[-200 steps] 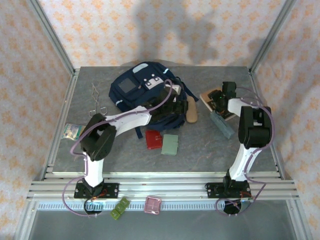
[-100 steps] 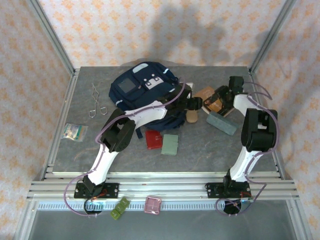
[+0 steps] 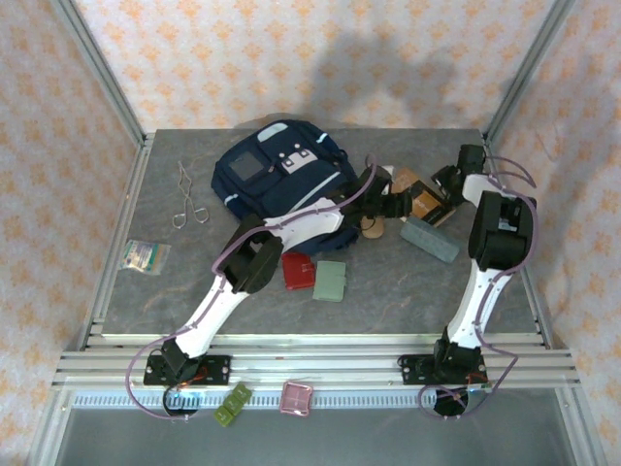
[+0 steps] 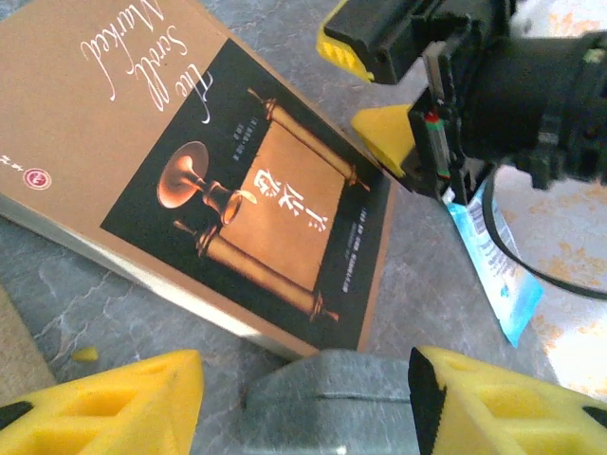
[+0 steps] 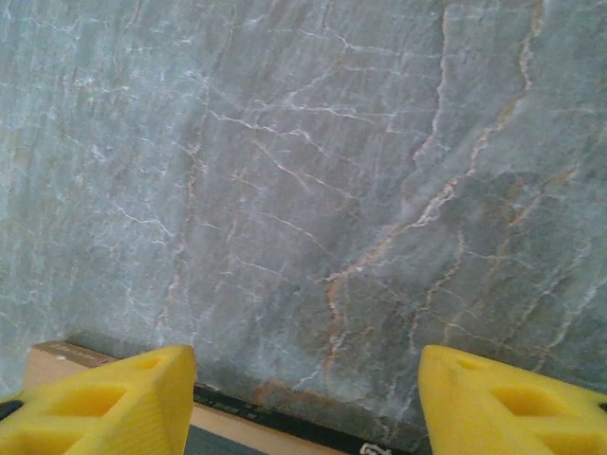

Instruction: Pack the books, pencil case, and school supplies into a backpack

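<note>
Brown book just ahead of spread left fingers, ungripped.

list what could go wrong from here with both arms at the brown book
1. The left gripper and right gripper face each other across the brown book; they could collide.
2. The book lies flat, so it may slide rather than lift.
3. The right one might snag the blue packet.

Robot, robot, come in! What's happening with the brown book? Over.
Left gripper open, right gripper open. Brown book lying flat, unheld. Slate-grey slab close beside it.
</note>
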You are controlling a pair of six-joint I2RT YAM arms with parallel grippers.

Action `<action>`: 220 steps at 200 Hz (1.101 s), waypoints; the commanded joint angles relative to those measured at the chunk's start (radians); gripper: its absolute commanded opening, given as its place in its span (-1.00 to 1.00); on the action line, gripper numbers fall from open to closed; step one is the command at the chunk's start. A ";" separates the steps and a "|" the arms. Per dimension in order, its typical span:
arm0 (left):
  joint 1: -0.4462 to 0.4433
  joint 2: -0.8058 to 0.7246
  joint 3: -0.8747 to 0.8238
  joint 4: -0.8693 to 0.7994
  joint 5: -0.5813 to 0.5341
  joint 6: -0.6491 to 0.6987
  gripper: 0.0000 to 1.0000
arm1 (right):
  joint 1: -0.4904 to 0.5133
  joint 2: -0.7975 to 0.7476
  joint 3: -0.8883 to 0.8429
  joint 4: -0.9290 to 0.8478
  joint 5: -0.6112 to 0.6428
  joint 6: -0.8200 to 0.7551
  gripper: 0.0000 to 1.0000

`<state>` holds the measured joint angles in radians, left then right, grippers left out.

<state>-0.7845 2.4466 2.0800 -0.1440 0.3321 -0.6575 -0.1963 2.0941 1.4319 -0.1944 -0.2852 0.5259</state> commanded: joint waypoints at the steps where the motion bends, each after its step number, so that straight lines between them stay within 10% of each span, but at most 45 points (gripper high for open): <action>1: 0.005 0.060 0.107 -0.104 -0.011 -0.022 0.21 | -0.003 -0.047 -0.086 -0.048 -0.032 -0.011 0.25; 107: -0.001 0.158 0.180 -0.213 -0.009 -0.003 0.15 | -0.003 -0.361 -0.544 0.098 -0.240 0.058 0.18; 169: -0.007 0.170 0.141 -0.254 0.024 0.029 -0.34 | -0.003 -0.394 -0.657 0.224 -0.418 0.053 0.15; 220: -0.027 0.136 0.146 -0.337 -0.100 0.097 -0.17 | -0.003 -0.441 -0.674 0.209 -0.432 0.054 0.09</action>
<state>-0.7895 2.5744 2.2375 -0.3271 0.3229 -0.6163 -0.2195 1.6943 0.7940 0.0677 -0.6071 0.5606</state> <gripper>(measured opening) 0.398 0.546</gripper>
